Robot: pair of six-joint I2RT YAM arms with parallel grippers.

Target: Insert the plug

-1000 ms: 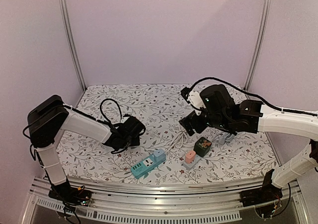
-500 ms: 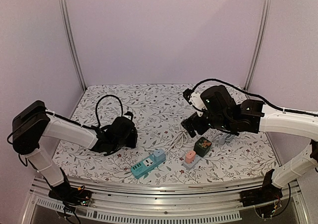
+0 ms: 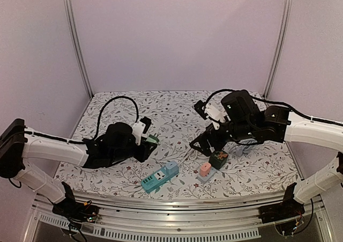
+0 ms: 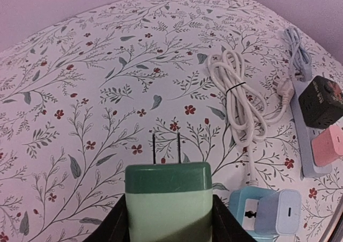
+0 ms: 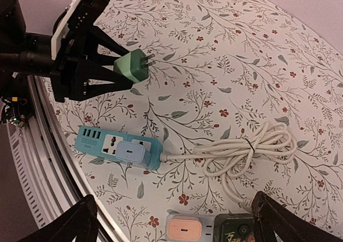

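Observation:
My left gripper (image 3: 147, 142) is shut on a green plug adapter (image 4: 168, 202), its two prongs pointing forward above the floral table. The plug also shows in the top view (image 3: 152, 140) and in the right wrist view (image 5: 130, 67). A teal power strip (image 3: 155, 180) lies in front of it near the table's front edge, also seen from the right wrist (image 5: 102, 143). A light blue adapter (image 5: 130, 149) sits in its end socket. My right gripper (image 3: 206, 144) is open and empty, hovering above the coiled white cable (image 5: 252, 151).
A grey power strip (image 4: 306, 156) at the right holds a pink adapter (image 3: 205, 168) and a black cube adapter (image 3: 218, 157). The metal rail (image 3: 171, 207) runs along the table's front edge. Frame posts stand at the back corners.
My left arm has lifted its gripper higher and slightly to the right, then turned the green plug to the right. My right gripper has sunk slightly toward the cable.

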